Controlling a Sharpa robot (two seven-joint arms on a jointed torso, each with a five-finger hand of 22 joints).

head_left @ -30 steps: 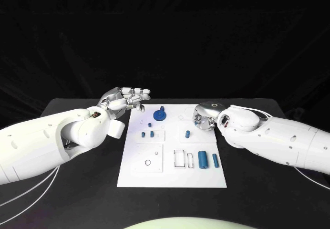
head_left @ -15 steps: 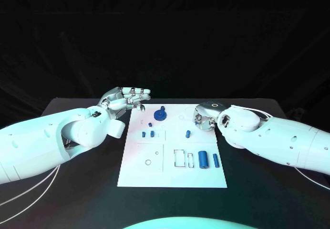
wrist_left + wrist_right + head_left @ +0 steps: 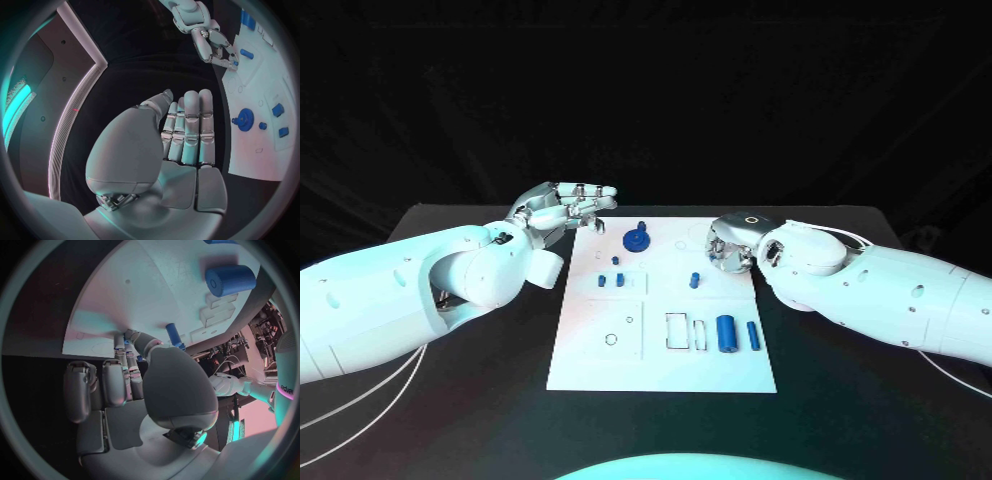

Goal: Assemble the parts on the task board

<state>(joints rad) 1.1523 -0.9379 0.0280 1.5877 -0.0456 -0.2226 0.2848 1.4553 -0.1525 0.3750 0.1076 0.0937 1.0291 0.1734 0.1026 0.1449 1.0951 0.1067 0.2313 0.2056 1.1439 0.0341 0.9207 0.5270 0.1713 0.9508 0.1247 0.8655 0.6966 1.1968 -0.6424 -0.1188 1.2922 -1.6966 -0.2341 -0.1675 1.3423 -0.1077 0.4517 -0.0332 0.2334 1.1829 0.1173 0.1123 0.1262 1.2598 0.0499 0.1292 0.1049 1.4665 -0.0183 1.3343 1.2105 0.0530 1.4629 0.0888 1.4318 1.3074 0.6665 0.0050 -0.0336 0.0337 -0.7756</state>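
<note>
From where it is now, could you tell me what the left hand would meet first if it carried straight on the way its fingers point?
Probably nothing: the left hand points past the task board's far edge, over bare black table.

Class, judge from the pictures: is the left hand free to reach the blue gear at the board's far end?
Probably yes: the left hand is empty, beside the task board, with nothing between it and the blue gear.
</note>
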